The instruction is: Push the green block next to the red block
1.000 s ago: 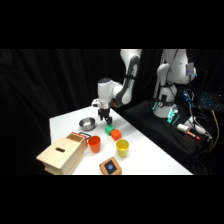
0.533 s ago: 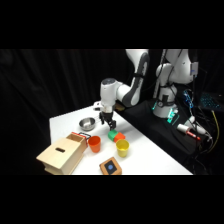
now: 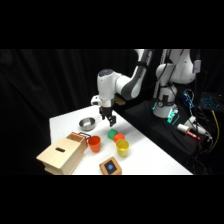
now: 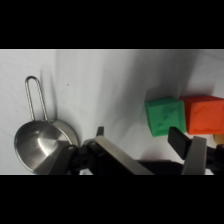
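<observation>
The green block (image 3: 112, 133) (image 4: 164, 116) is a small bright cube on the white table, with its side against the red block (image 3: 120, 136) (image 4: 202, 115), a red-orange cube of the same size. My gripper (image 3: 109, 119) (image 4: 141, 138) hangs well above the table behind the green block, between it and a metal cup. It is open and holds nothing. In the wrist view one finger (image 4: 187, 146) stands right below the seam between the two cubes.
A steel measuring cup (image 3: 87, 123) (image 4: 43, 142) lies left of the gripper. An orange-red cup (image 3: 94, 144) and a yellow cup (image 3: 122, 148) stand in front of the cubes. A wooden box (image 3: 62, 155) and a small dark-topped block (image 3: 110, 166) sit near the front edge.
The arm's wrist has risen and straightened, and the gripper has shifted slightly toward the cubes. The green cube has moved forward, beside the red cube.
</observation>
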Controlling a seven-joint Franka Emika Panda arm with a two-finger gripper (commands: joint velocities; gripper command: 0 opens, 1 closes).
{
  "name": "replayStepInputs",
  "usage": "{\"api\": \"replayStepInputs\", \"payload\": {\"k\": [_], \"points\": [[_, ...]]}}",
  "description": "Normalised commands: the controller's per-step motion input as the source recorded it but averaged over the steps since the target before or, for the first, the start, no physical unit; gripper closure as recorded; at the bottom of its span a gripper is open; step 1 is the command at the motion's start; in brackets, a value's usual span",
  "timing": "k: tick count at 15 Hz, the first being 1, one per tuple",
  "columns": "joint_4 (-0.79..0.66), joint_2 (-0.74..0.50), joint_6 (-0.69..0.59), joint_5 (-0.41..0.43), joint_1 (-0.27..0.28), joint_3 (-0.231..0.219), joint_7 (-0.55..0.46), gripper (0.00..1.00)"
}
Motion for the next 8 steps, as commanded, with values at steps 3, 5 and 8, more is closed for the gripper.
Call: {"api": "replayStepInputs", "payload": {"k": [3, 5, 8], "points": [[0.05, -0.45, -0.44, 0.216, -0.117, 0.118, -0.01, 0.00], [0.09, -0.39, -0.39, 0.266, -0.104, 0.120, 0.00, 0.00], [0.12, -0.26, -0.30, 0.209, -0.076, 0.108, 0.10, 0.00]]}}
